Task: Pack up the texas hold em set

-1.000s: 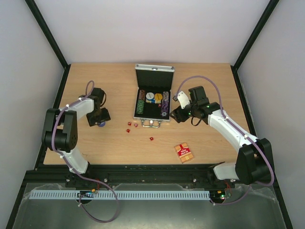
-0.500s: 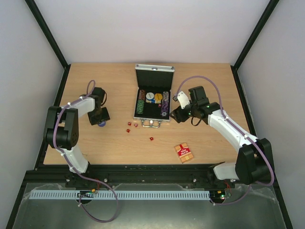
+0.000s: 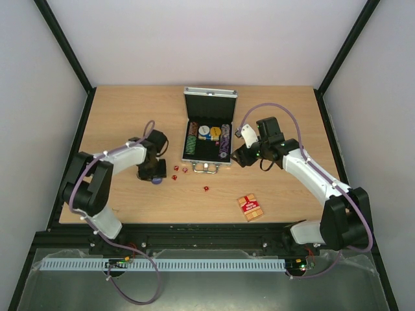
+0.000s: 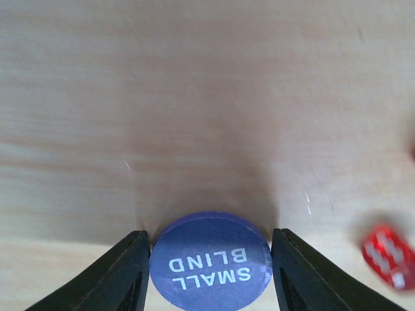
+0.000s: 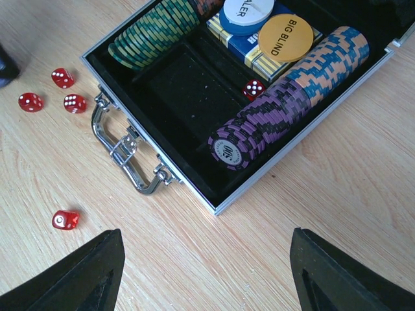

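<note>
The silver case lies open with rows of chips, a white disc and a yellow BIG BLIND disc, and one die inside. My left gripper is shut on the blue SMALL BLIND disc, low over the table, left of the case. My right gripper is open and empty at the case's front right corner. Three red dice lie by the handle and one die lies nearer. The red card deck lies at the front right.
The wooden table is walled by white panels with black posts. A die lies just right of my left gripper. The case's lid stands upright at the back.
My left gripper has moved right, towards the case and the dice, carrying the blue disc. The right arm has not moved.
</note>
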